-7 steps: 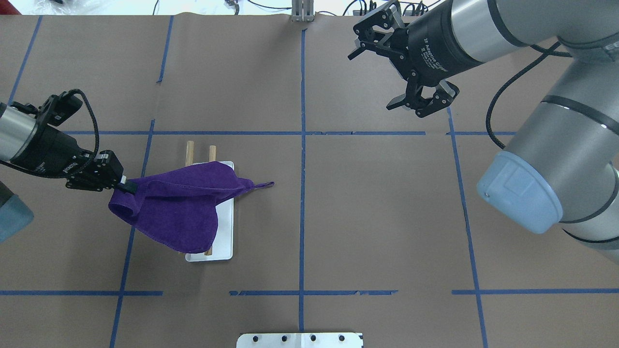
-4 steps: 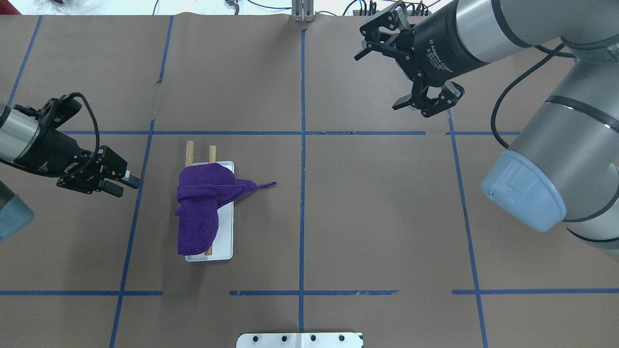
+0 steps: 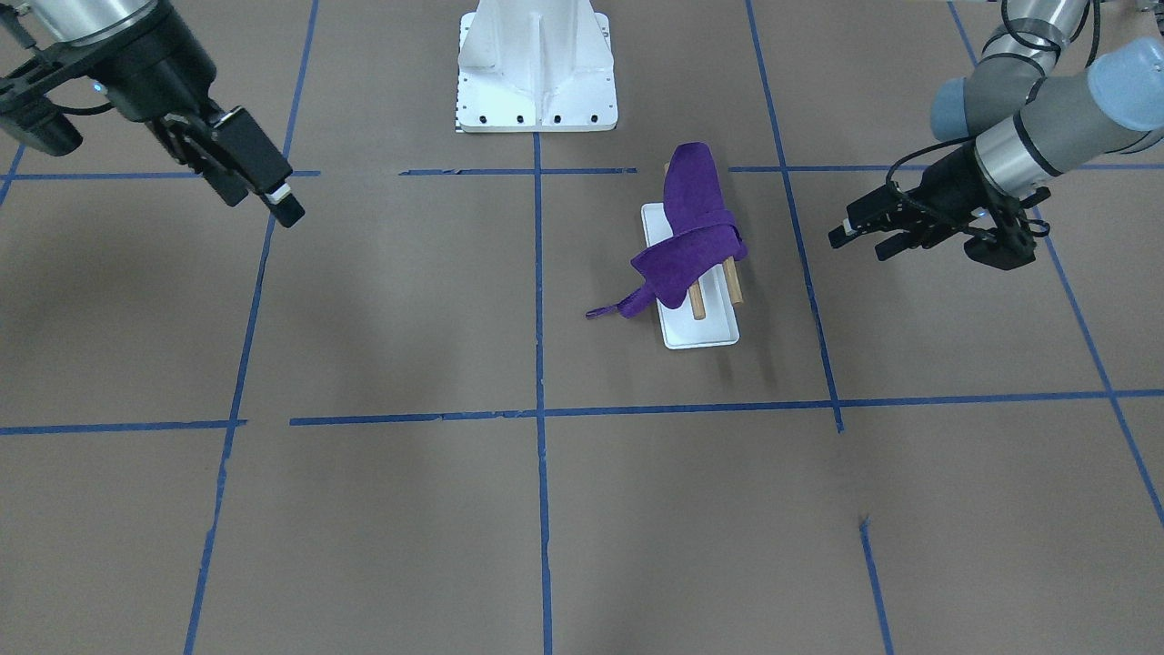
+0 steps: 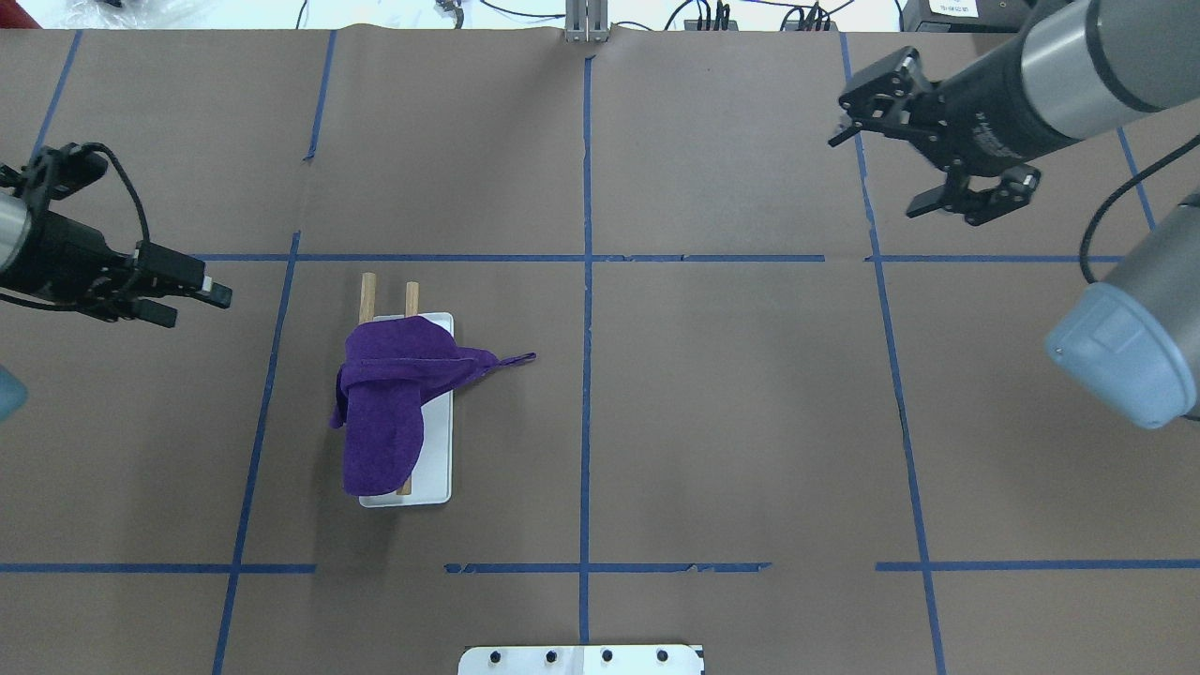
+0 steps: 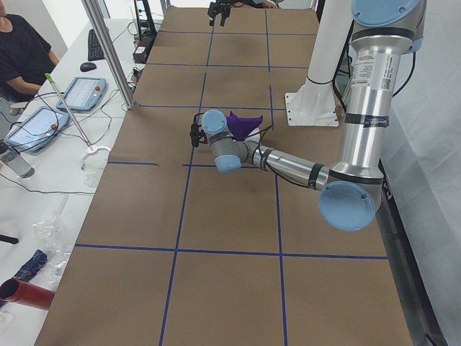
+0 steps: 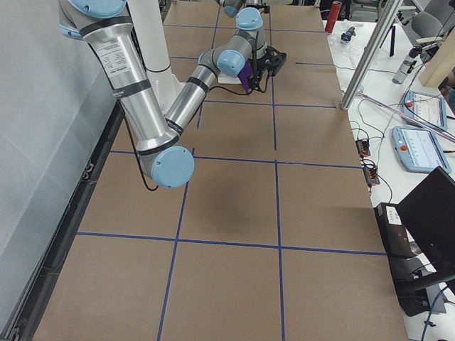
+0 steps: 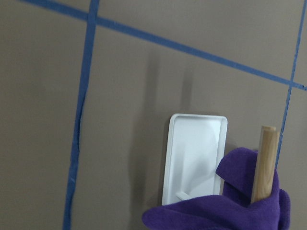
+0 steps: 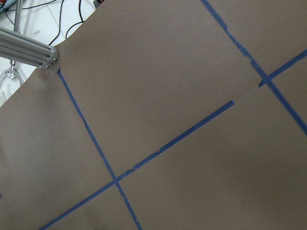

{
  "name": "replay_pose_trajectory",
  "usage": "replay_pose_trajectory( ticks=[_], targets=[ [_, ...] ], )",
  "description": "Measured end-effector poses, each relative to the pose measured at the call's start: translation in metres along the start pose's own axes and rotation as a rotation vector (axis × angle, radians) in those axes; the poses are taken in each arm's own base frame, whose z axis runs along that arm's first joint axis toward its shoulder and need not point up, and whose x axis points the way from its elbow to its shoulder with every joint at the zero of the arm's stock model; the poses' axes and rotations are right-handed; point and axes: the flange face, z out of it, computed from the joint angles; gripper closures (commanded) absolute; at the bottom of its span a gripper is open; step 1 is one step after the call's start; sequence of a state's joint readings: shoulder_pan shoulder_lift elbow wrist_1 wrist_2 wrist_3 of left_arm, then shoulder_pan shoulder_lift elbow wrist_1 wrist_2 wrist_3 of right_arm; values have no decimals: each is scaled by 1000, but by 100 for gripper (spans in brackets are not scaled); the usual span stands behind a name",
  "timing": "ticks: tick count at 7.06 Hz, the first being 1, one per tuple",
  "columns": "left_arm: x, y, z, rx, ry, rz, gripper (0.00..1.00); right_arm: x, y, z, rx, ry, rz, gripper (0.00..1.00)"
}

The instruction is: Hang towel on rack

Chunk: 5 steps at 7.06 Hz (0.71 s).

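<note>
The purple towel [image 4: 382, 412] lies draped over the rack's two wooden dowel bars [image 4: 368, 292], one corner trailing right onto the table. The rack's white base [image 4: 437, 464] shows beside it. The towel [image 3: 693, 241] and the rack [image 3: 705, 329] also show in the front view. My left gripper [image 4: 200, 306] is open and empty, well left of the towel; it also shows in the front view [image 3: 862, 241]. Its wrist view shows the base [image 7: 194, 158], one bar [image 7: 264, 163] and the towel [image 7: 225, 213]. My right gripper [image 4: 874, 175] is open and empty at the far right.
The white bolted robot pedestal [image 3: 536, 73] stands at the robot's side of the table, its edge in the overhead view [image 4: 581, 659]. Blue tape lines [image 4: 587, 281] cross the brown table cover. Cables and an aluminium post [image 4: 586, 21] sit at the far edge.
My left gripper let go of the towel and drew back to the left. The towel dropped onto the rack bars. My right arm swung away to the right.
</note>
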<state>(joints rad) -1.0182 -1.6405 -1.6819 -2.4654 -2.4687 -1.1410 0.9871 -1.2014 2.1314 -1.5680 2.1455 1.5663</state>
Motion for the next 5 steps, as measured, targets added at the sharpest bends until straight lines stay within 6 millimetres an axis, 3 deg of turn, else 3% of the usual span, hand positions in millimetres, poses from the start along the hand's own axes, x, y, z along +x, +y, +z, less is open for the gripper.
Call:
replay_pose_trajectory(
  ticks=[3, 5],
  targets=[
    [-144, -33, -88, 157, -202, 325, 0, 122, -95, -10, 18, 150, -247, 0],
    [-209, -52, -153, 186, -406, 440, 0, 222, -164, -22, -10, 245, -455, 0]
  ],
)
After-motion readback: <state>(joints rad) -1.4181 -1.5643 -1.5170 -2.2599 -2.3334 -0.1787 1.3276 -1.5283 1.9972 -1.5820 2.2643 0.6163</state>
